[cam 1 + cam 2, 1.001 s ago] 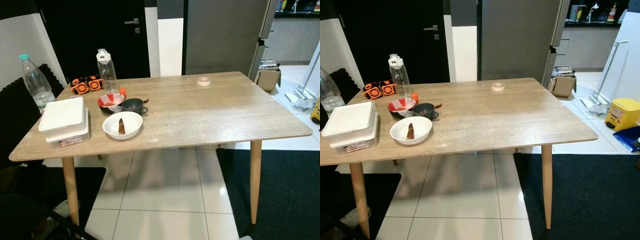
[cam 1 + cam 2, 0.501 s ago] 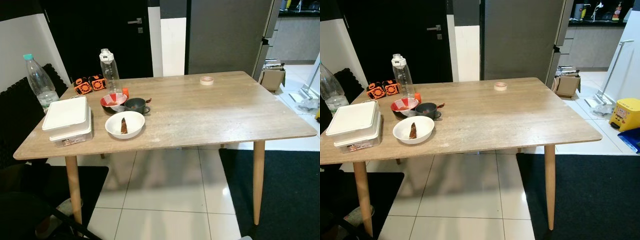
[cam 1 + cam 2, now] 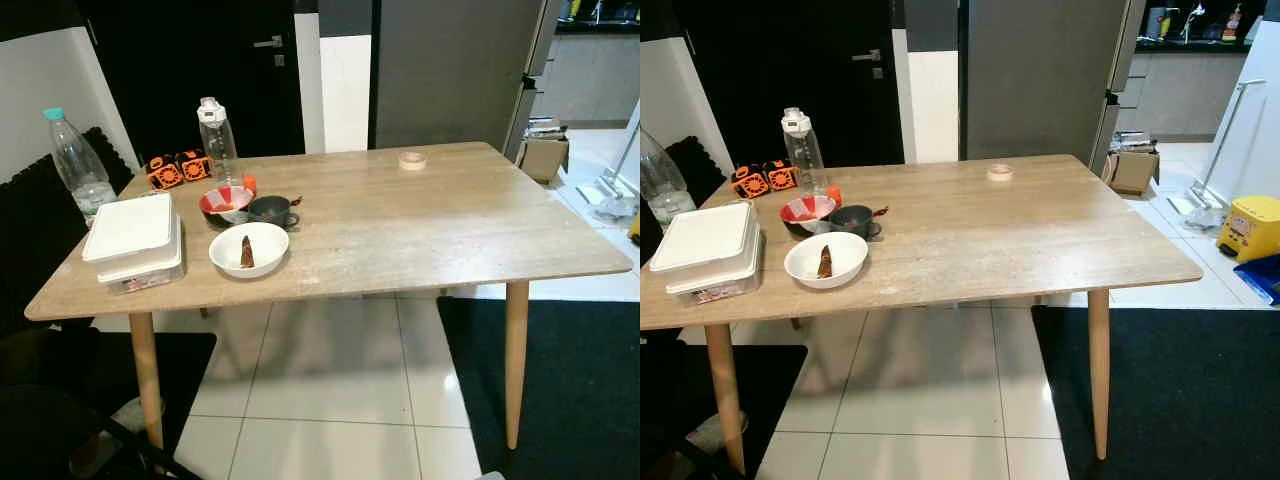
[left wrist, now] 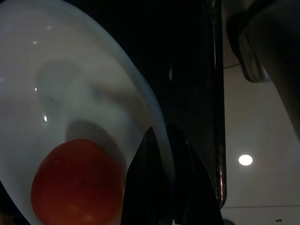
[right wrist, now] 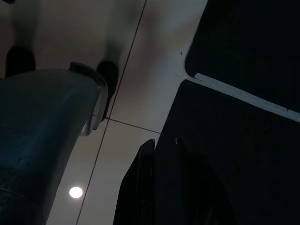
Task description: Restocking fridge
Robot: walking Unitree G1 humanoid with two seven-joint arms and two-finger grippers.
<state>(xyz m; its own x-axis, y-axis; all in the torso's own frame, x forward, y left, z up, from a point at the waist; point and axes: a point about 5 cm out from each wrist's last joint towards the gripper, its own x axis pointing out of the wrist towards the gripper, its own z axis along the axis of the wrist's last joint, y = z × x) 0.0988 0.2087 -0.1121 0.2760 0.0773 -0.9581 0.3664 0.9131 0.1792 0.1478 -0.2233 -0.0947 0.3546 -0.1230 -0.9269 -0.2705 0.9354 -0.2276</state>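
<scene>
Carrying a bowl past the desk

The left tool (image 4: 161, 183) pinches a white bowl's (image 4: 70, 93) rim so its tomato (image 4: 77, 185) stays inside; the right tool (image 5: 161, 187) hangs, fingers slightly apart.

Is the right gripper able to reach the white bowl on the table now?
Probably not yet. The right gripper hangs low over the floor, fingers slightly apart, and the white bowl sits on the table's left side.

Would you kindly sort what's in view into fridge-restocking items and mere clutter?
Job:
- white bowl holding a red tomato, pinched at its rim by the left gripper
- tall grey fridge
- white lidded food box

Clutter:
- roll of tape
- orange-black cubes
- wooden table
</scene>
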